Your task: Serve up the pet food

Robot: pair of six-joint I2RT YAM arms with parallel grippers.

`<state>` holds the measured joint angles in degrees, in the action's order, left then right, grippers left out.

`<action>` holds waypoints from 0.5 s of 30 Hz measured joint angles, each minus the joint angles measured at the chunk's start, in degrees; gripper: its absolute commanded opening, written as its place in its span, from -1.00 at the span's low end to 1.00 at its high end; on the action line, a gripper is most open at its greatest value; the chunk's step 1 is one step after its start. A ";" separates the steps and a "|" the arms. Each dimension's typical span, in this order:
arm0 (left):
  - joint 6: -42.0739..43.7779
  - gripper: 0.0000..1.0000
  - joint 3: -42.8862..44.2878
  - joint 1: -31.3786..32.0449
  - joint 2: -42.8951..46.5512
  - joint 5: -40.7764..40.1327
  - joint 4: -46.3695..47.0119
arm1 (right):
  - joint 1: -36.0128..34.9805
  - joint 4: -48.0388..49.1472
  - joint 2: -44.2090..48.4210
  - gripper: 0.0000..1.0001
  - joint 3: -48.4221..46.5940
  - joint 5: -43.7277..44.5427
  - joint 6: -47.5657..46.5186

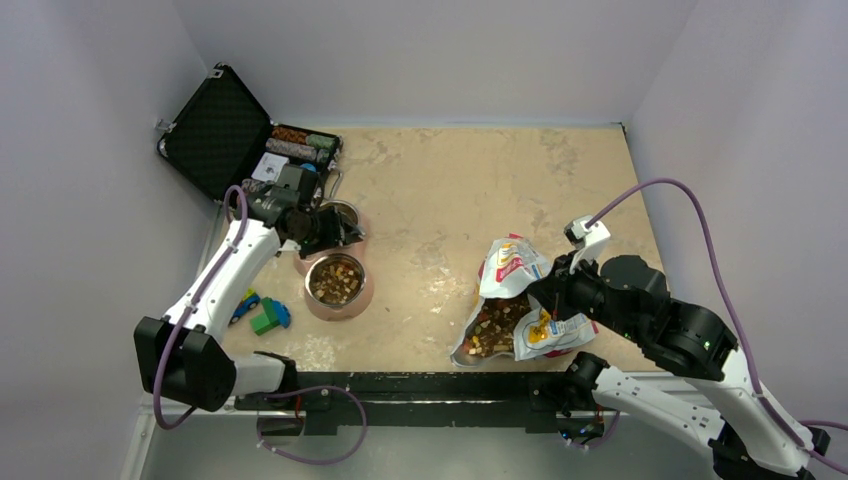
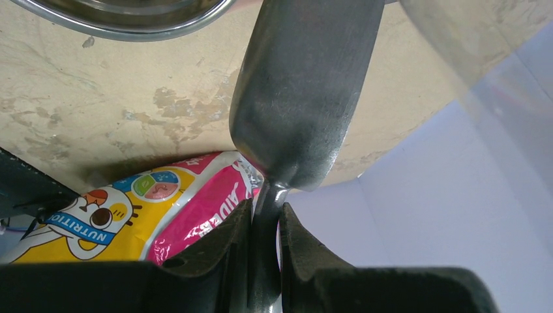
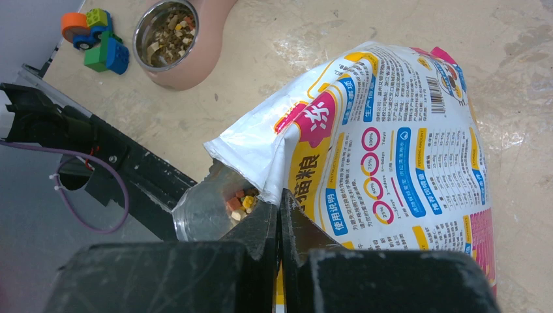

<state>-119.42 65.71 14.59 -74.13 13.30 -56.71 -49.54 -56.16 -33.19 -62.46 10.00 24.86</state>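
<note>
Since the pet food (image 1: 490, 328) not yet served lies in the bag (image 3: 391, 130), well to the right of the bowl (image 3: 195, 70), the coming move is judged to turn on that sideways gap. The left claw (image 2: 264, 216) is held over the bowl's far side, and the bag's mouth is turned towards the bowl.

The bag is laid with its long axis roughly near-to-far. Its upper lip is pinched in the right claw (image 3: 280, 205), whose jaws are fully closed on the thin film, so the mouth is propped open. Small brown and tan kibble is seen inside the mouth, and more is already heaped in the bowl's near cup.

The left claw is partly closed on the narrow handle of a scoop (image 2: 300, 98), dull grey metal with a rounded blade; whether anything is carried in it cannot be told.

The bag is glossy, crinkled and limp. The bowl is a steel cup set in a smooth pinkish shell. The worktop (image 1: 450, 190) is mottled tan. Toy blocks (image 3: 104, 52) lie just left of the bowl, and a black case (image 1: 215, 130) stands open beyond it.
</note>
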 measured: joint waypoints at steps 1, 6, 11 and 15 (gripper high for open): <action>0.00 -1.00 0.28 -0.07 -0.20 0.04 -0.20 | 0.00 0.00 0.00 -1.00 0.00 0.00 0.00; 0.00 -1.00 1.55 -0.72 -1.14 0.61 -0.81 | 0.00 0.00 0.00 -1.00 0.00 0.11 0.00; 0.00 -1.00 2.08 -1.03 -1.92 1.05 -1.44 | 0.00 0.00 0.00 -1.00 0.00 0.37 0.00; 0.00 -1.00 2.36 -1.03 -1.88 1.31 -1.99 | 0.00 0.00 0.00 -1.00 0.00 0.55 0.00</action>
<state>-119.42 68.07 13.56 -76.01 14.61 -58.70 -49.54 -56.16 -33.19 -62.46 10.55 24.86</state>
